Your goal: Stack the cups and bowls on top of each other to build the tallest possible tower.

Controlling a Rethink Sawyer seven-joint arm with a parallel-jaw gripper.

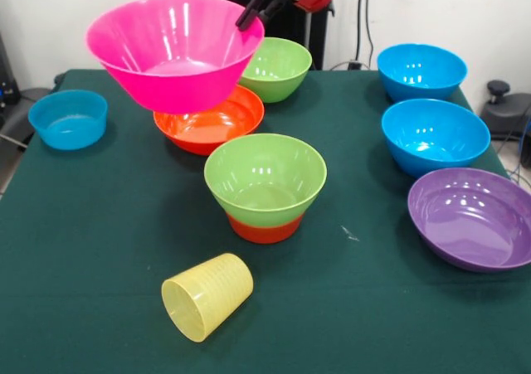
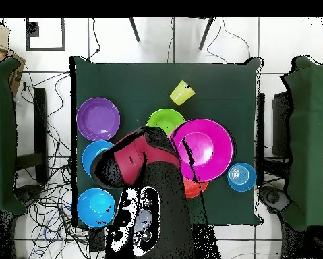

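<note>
My gripper (image 1: 251,13) is shut on the right rim of the large pink bowl (image 1: 174,51) and holds it in the air, tilted, above a wide orange bowl (image 1: 209,123). In the overhead view the pink bowl (image 2: 204,147) hangs beside the arm (image 2: 133,163). A lime green bowl (image 1: 265,179) sits nested on a small orange bowl (image 1: 264,229) at the table's middle; it also shows in the overhead view (image 2: 165,120). The pale-yellow cup (image 1: 207,295) lies on its side near the front edge, and shows in the overhead view (image 2: 182,92).
A second lime green bowl (image 1: 278,67) stands behind the pink one. Two blue bowls (image 1: 421,70) (image 1: 434,135) and a purple bowl (image 1: 473,216) line the right side. A small blue bowl (image 1: 69,119) sits at the left edge of the green table (image 1: 390,308).
</note>
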